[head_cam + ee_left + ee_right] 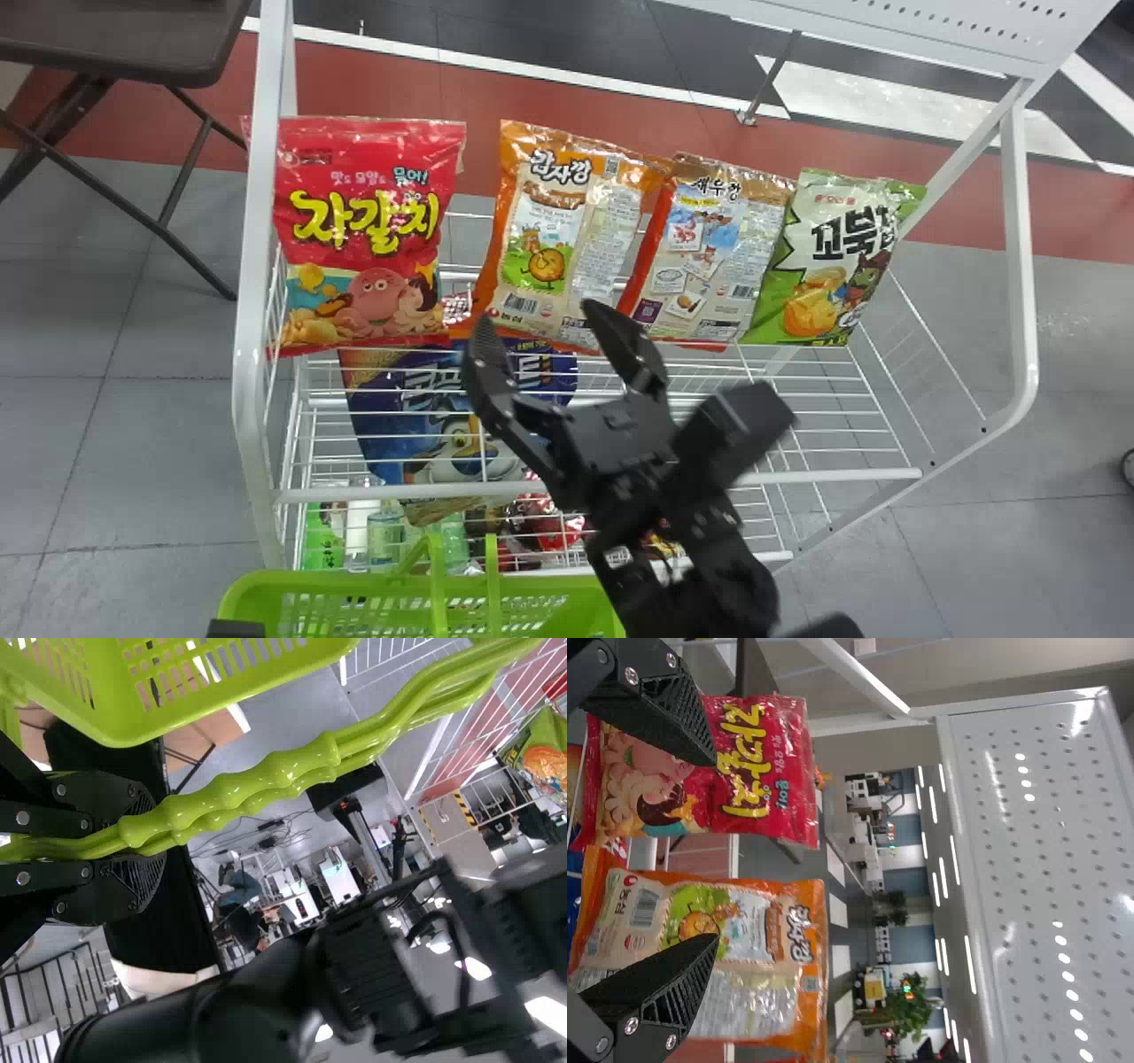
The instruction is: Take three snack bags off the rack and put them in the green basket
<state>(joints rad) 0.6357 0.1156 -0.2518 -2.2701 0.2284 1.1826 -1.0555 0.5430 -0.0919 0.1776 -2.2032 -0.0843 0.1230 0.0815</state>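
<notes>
In the head view, four upright snack bags span a white wire rack: a glossy red plastic bag with a pink octopus at ten o'clock, an orange-and-cream plastic bag at twelve, a brown-topped plastic bag with red edges at two, and a green-and-white plastic bag nearer three. A blue plastic bag with a cartoon face sits lower in the rack, toward half past seven. The right gripper points to eleven o'clock before the orange-and-cream bag's lower part, its black fingers spread apart; whether they touch the bag, I cannot tell. At seven o'clock is the light-green plastic basket. The left gripper is clamped around the basket's wavy green handles.
</notes>
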